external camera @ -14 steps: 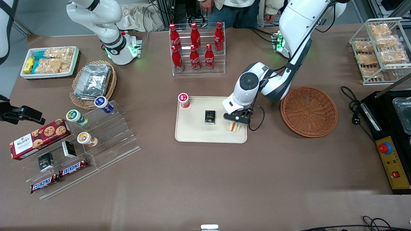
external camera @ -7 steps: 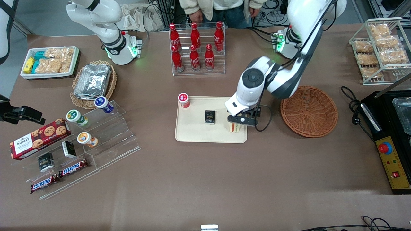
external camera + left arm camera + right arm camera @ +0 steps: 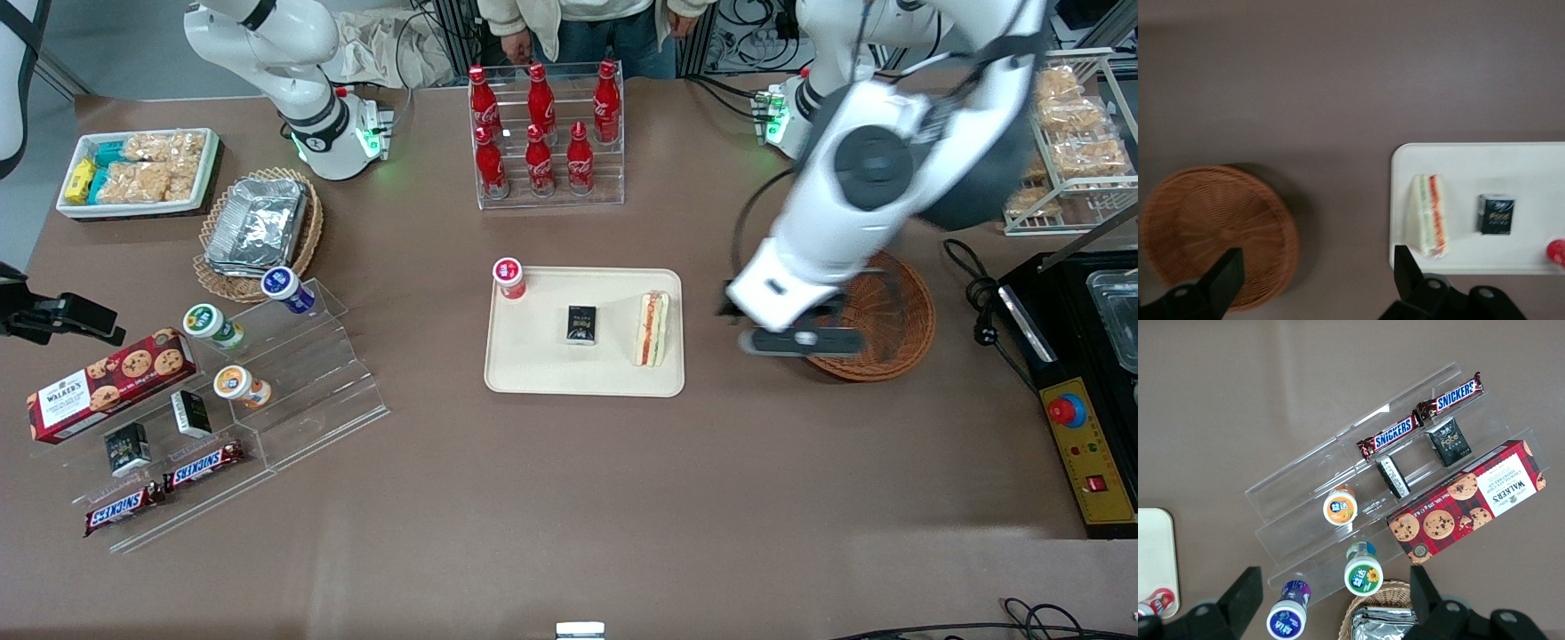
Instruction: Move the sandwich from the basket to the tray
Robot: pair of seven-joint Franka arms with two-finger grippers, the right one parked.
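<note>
We see the gripper (image 3: 794, 340) raised above the table, over the rim of the basket (image 3: 889, 307) on the side that faces the tray (image 3: 533, 369). In the left wrist view its two fingers (image 3: 1225, 277) stand wide apart with only bare table and basket showing between them, so it is released and holds nothing; it touches neither basket nor tray.

The sandwich (image 3: 652, 328) lies on the tray, free of the gripper, near the tray edge closest to the basket. Its orange-red and green filling layers show along its length. We find it again in the wrist view (image 3: 1429, 215), resting inside the tray's rim (image 3: 1401, 200).

On the same tray, a small black box (image 3: 581, 324) sits beside the sandwich, apart from it, toward the parked arm's end. A red-capped cup (image 3: 508, 276) stands at the tray corner farther from the front camera.

The basket holds nothing that we can see in its woven bowl (image 3: 1211, 230).
</note>
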